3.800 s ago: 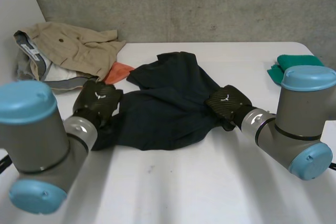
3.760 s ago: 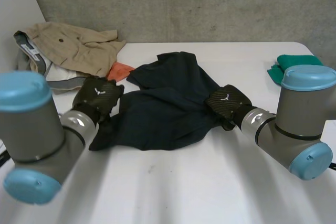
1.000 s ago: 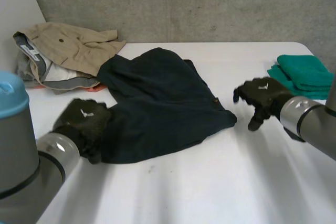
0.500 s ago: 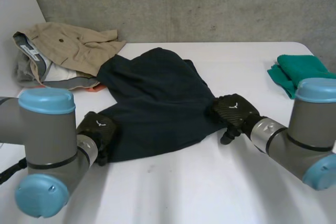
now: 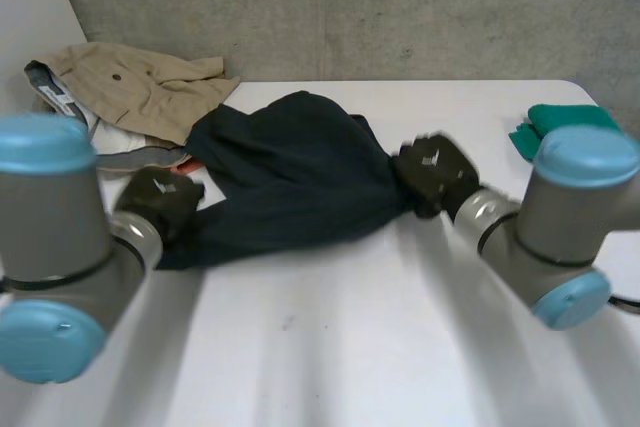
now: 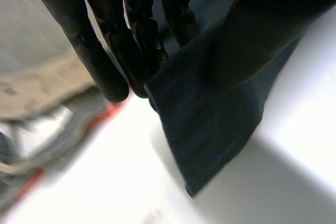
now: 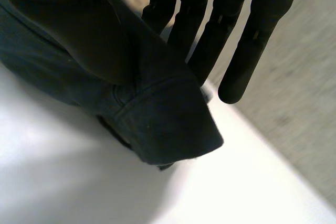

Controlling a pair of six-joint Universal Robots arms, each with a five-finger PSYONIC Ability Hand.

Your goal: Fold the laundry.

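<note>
A dark navy garment lies crumpled across the middle of the white table. My left hand holds its near left corner, and in the left wrist view the cloth is pinched between the thumb and the fingers. At the garment's near right corner is my right hand. The right wrist view shows the hemmed corner clamped between the thumb and the fingers. Both held corners hang slightly off the table.
A heap of beige clothes sits at the back left, with a bit of orange cloth beside it. Folded green cloth lies at the far right edge. A grey wall runs behind the table.
Both hands have closed on the garment's near corners and carried them up and away from me. The near edge has drawn back toward the middle.
</note>
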